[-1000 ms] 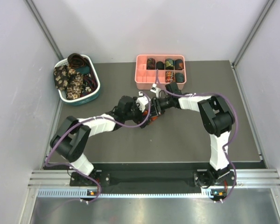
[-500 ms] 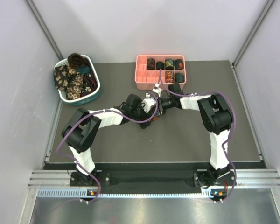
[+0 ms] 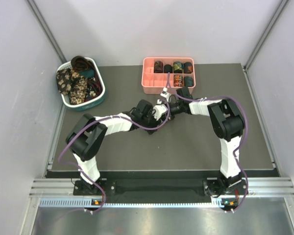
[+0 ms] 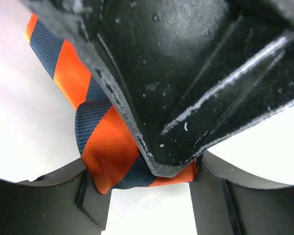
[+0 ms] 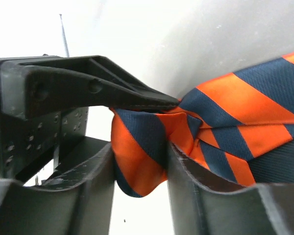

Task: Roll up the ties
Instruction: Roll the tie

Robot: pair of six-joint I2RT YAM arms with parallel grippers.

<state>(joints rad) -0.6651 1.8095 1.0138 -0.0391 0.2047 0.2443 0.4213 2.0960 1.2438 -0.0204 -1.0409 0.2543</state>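
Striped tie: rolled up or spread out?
Folded, not spread: the striped tie bunches in overlapping layers inside the right gripper. Finished coil: no.

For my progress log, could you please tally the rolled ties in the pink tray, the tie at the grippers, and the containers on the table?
Rolled ties in the pink tray: 6
Striped tie in left gripper and right gripper: 1
Containers, pink tray and basket: 2
Total: 9
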